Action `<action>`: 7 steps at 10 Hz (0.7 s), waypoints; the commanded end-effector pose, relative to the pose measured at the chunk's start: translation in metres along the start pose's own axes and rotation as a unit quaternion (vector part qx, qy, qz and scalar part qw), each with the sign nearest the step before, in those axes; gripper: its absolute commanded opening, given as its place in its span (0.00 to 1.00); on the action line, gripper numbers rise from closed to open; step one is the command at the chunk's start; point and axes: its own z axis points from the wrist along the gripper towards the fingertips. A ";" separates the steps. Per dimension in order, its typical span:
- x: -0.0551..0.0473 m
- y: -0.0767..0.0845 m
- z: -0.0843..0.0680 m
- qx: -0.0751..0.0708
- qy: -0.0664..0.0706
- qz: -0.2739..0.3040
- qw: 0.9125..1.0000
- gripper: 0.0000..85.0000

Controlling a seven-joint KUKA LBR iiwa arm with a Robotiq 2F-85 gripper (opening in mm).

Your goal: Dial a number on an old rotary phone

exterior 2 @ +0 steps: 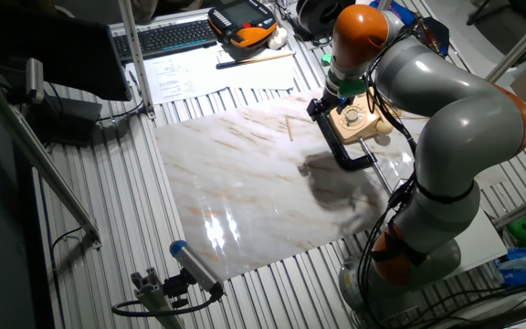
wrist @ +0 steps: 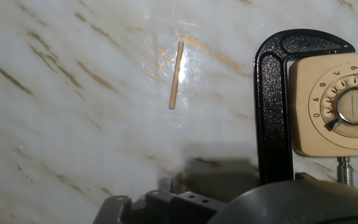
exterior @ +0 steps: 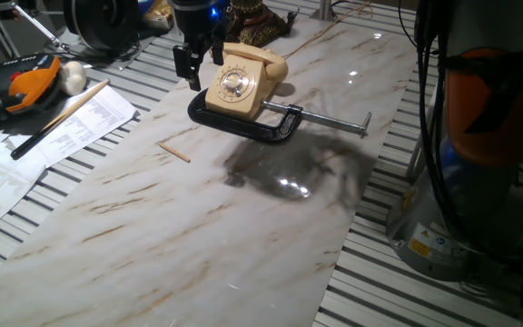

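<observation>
Hovering end effector [exterior: 200,65] beside phone [exterior: 243,80]

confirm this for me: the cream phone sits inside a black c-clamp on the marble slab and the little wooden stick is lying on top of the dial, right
Not quite. The little wooden stick lies on the bare marble slab, apart from the cream phone and its black C-clamp; the hand view shows it. The rest is right.
</observation>
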 end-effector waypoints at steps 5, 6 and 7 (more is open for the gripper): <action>0.001 0.002 -0.003 -0.047 0.004 0.082 0.996 0.00; 0.001 0.002 -0.003 -0.047 0.004 0.082 0.996 0.00; 0.001 0.002 -0.003 -0.047 0.004 0.082 0.996 0.00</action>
